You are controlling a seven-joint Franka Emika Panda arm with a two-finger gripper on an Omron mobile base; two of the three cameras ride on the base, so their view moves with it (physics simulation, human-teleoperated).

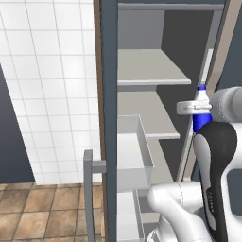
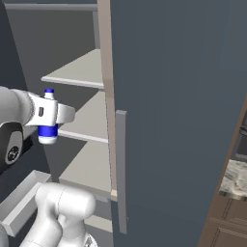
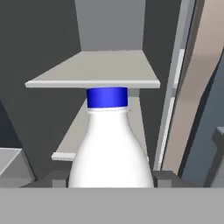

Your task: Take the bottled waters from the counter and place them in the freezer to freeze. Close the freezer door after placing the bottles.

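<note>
The end effector [image 1: 194, 108] pinches the blue-capped bottle [image 3: 111, 144] about its body, cap up, and holds it in the air outside the open freezer [image 1: 142, 71], in front of the grey shelves [image 3: 94, 70] and not resting on any of them; in the hand view the cap sits level with the front edge of a shelf, so the bottle looks close to that edge, though how close cannot be told.

The first risk is a knock: if the arm pushes straight in at this height, the cap or shoulder may strike the shelf lip, and the bottle could twist in the grip or slip out; a small drop in height before going in would avoid that. The second is a bad release; let go while the base hangs above a shelf, the bottle may tip, roll forward and fall past the white bin [image 1: 134, 151] to the floor. The third concerns the freezer door [image 2: 178, 111]; it stands just beside the arm's path, and a wide swing on the way out could catch its edge or handle [image 2: 121, 169].
</note>
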